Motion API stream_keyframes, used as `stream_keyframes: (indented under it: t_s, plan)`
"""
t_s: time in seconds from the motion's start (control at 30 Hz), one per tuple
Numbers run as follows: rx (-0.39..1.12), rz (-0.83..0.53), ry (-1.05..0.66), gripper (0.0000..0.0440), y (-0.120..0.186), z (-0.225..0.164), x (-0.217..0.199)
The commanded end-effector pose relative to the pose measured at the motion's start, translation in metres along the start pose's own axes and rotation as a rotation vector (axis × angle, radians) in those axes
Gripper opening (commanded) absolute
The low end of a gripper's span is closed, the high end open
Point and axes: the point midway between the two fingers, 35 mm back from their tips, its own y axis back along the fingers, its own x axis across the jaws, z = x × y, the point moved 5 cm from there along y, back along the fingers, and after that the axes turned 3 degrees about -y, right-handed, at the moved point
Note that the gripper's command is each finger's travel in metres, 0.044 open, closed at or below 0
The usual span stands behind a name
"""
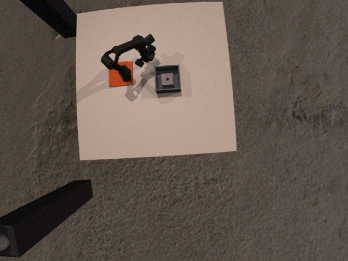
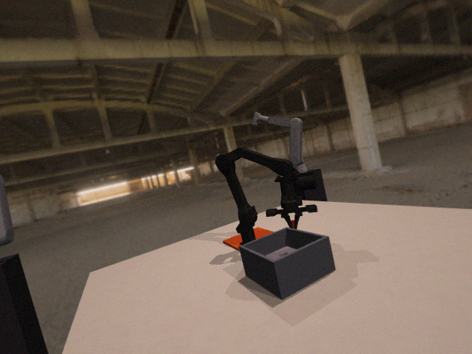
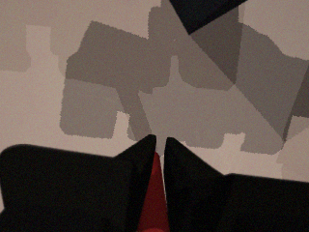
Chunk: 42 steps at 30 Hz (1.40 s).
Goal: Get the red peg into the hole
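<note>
Gripper: the black gripper (image 1: 145, 59) (image 2: 293, 226) (image 3: 159, 143) points down, its tapering, wedge-shaped fingers drawn in and clamped on the red peg.
Red peg: the slim, smooth peg (image 1: 147, 62) (image 2: 293, 223) (image 3: 154, 198) is between the fingers, outside the box. Its lower end is hidden in the exterior view, so I cannot tell whether it touches the tabletop.
Arm: the dark, jointed arm (image 1: 126, 47) (image 2: 237, 190) bends high at the elbow, then angles down at the wrist.
Box: slate-grey, square and open-topped, the box (image 1: 180, 78) (image 2: 304, 266) (image 3: 205, 12) has flat, straight walls and stands near the gripper.
Plate: a pale, square plate (image 1: 170, 82) (image 2: 275, 254) sits inside at the bottom, with a small, dark round hole in its middle. The peg is not in it.
Orange square: a flat orange square (image 1: 112, 81) (image 2: 261, 231) lies under the arm's foot.
Tabletop: pinkish-beige, finely grained and matte, the tabletop (image 1: 157, 126) (image 2: 190, 304) (image 3: 24, 111) carries overlapping grey shadows.
Floor: the floor (image 1: 280, 182) (image 2: 133, 228) is grey-brown, rough and pitted.
</note>
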Motion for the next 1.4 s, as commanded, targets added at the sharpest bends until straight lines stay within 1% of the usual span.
stream_keyframes:
  t_s: [0.0, 0.37, 0.53, 0.93, 1.37]
  plan:
    - [-0.026, 0.012, -0.001, 0.0, 0.012, 0.007, -0.001]
    - [-0.101, 0.056, -0.053, 0.0, 0.058, 0.037, -0.006]
    - [-0.129, 0.059, -0.109, 0.0, 0.07, 0.055, -0.009]
    - [-0.193, 0.053, -0.239, 0.0, 0.075, 0.109, -0.011]
    - [-0.216, 0.012, -0.308, 0.0, 0.061, 0.166, -0.018]
